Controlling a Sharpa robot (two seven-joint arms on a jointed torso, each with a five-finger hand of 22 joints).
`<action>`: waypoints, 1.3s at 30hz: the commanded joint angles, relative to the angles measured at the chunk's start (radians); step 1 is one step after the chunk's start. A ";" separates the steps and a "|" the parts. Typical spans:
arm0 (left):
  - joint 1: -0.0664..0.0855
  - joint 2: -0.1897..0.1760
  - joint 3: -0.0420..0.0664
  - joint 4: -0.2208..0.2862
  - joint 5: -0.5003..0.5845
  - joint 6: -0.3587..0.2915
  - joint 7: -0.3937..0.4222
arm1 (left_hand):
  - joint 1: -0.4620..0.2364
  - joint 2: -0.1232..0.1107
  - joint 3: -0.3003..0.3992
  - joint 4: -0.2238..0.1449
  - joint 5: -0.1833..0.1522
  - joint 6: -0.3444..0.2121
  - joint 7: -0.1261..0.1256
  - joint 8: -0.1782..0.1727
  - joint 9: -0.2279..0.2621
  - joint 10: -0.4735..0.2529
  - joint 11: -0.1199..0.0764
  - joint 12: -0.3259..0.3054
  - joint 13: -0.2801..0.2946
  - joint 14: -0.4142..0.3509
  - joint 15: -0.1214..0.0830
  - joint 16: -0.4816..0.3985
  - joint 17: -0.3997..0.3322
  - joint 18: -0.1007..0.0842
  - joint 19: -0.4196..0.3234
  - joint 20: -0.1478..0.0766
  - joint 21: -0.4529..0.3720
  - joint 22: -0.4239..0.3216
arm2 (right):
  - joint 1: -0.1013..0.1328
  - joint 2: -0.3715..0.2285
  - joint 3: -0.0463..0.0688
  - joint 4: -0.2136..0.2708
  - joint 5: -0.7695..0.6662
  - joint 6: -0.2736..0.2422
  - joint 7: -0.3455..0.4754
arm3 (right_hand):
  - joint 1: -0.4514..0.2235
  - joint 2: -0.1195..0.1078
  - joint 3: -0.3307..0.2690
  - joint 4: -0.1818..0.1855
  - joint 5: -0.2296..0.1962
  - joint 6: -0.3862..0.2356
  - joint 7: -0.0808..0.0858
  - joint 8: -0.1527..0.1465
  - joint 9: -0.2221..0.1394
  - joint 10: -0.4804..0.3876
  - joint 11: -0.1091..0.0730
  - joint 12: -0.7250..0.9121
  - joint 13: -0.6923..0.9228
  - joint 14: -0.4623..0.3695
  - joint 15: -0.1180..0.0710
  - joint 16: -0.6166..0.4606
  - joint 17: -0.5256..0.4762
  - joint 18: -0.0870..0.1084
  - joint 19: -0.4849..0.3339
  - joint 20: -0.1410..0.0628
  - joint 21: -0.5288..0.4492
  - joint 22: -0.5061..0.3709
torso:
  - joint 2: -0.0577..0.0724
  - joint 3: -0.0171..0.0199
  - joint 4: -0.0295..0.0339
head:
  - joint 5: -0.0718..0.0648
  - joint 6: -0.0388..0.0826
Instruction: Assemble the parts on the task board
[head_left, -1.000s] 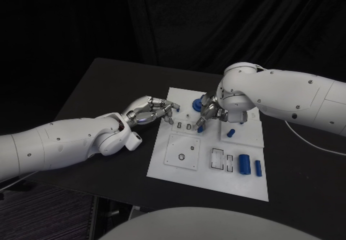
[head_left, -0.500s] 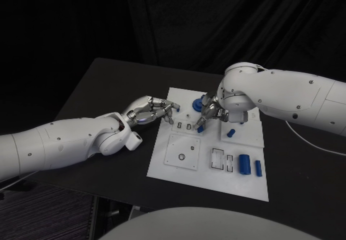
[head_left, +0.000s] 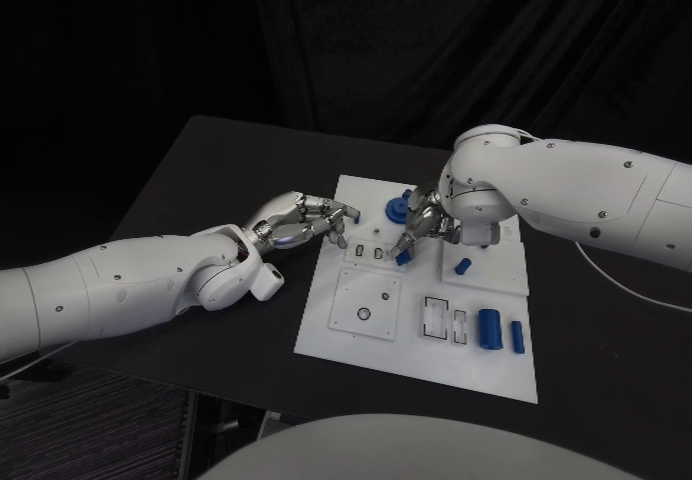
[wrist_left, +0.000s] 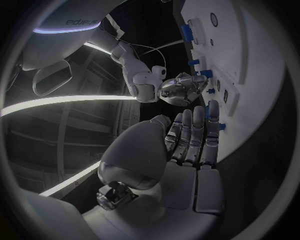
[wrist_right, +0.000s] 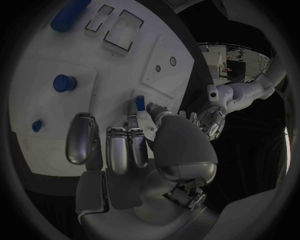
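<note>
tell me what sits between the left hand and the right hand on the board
In the head view, between the left hand and the right hand lies white task board with two small dark slots.

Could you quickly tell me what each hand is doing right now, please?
Left hand: holds nothing, fingers loosely curled at the task board edge.
Right hand: pinching a small blue part over the board.

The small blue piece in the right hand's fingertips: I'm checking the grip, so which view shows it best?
The right wrist view: the small blue piece stands clear at the fingertips. The head view has it partly hidden under the right hand; in the left wrist view I can't pick it out.
</note>
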 joint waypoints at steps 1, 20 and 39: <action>-0.002 0.001 0.001 0.001 0.002 0.010 0.012 | -0.008 -0.005 0.006 0.001 -0.004 -0.004 0.002 -0.004 0.001 -0.002 0.000 -0.005 0.002 -0.007 0.002 -0.004 0.001 -0.001 -0.008 0.002 0.004 0.001 | -0.003 0.000 0.000 0.002 -0.004 -0.012 -0.114 | -0.006 0.002 -0.007 0.000 -0.004 0.002 -0.001 -0.005 0.000 0.104 0.006 0.003 0.263 0.106 0.005 0.003 0.263 0.010 0.000 0.002 -0.004 0.176 | 0.000 -0.0004 -0.0001 | -0.001 0.000; -0.002 -0.002 0.001 0.002 0.002 0.009 0.010 | -0.009 -0.005 0.007 0.001 -0.004 -0.004 0.002 -0.004 0.001 -0.002 0.000 -0.006 0.003 -0.007 0.002 -0.004 0.002 -0.001 -0.009 0.002 0.005 0.002 | -0.003 0.007 0.000 0.006 -0.004 -0.024 -0.098 | 0.004 0.011 -0.005 -0.007 -0.008 0.014 -0.006 -0.002 0.004 0.104 0.002 0.003 0.263 0.106 0.003 0.003 0.263 0.008 0.006 0.001 0.006 0.180 | 0.001 -0.0007 -0.0003 | 0.001 0.000; -0.002 0.000 0.001 -0.001 0.002 0.011 0.007 | -0.011 -0.006 0.009 0.001 -0.005 -0.004 0.002 -0.004 0.002 -0.002 0.001 -0.008 0.006 -0.008 0.002 -0.005 0.003 -0.002 -0.010 0.002 0.005 0.003 | -0.003 0.005 0.000 0.013 0.007 -0.024 -0.094 | 0.002 0.010 -0.011 -0.010 -0.011 0.030 -0.011 0.005 0.013 0.104 -0.002 0.003 0.263 0.106 -0.001 0.003 0.263 0.006 0.013 -0.002 0.017 0.183 | 0.000 -0.0001 0.0001 | 0.004 0.000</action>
